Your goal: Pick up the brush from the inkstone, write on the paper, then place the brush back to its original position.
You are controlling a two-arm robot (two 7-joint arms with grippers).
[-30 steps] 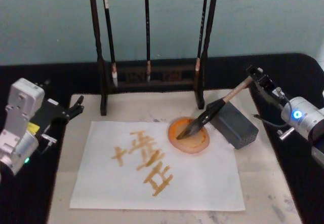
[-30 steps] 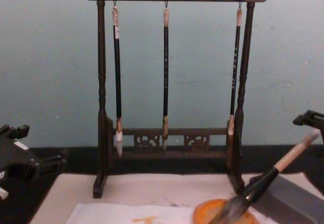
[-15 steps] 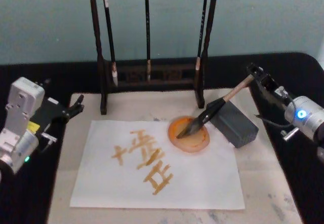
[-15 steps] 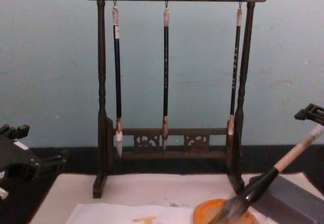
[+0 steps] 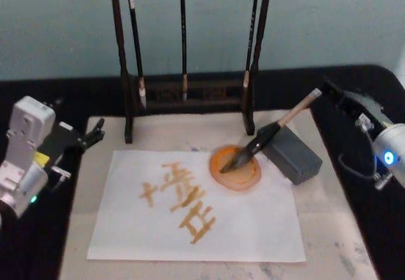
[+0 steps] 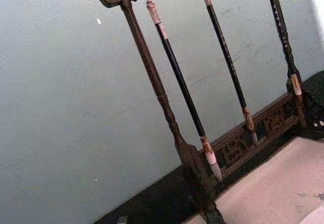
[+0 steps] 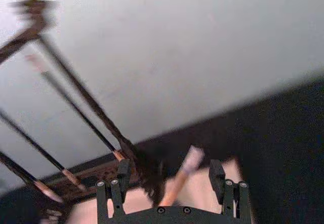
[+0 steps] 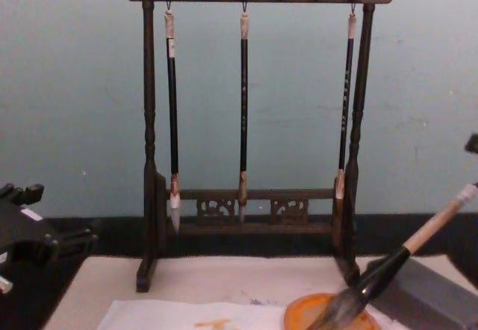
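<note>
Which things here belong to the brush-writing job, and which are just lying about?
In the job: the brush, propped on the grey block with bristles in the orange dish; the paper; the right gripper, open at the brush's end.
Just there: the brush stand with three thin brushes; the beige mat; the left gripper, parked at the left.

The brush (image 5: 272, 130) lies tilted, its black lower section propped on the grey block (image 5: 292, 155). Its pale tan handle and white cap rise behind and to the right of the block, and its grey-brown bristles point down just left of it. The paper (image 5: 253, 223), white with orange-tan strokes, lies flat, left of the block and nearer.
</note>
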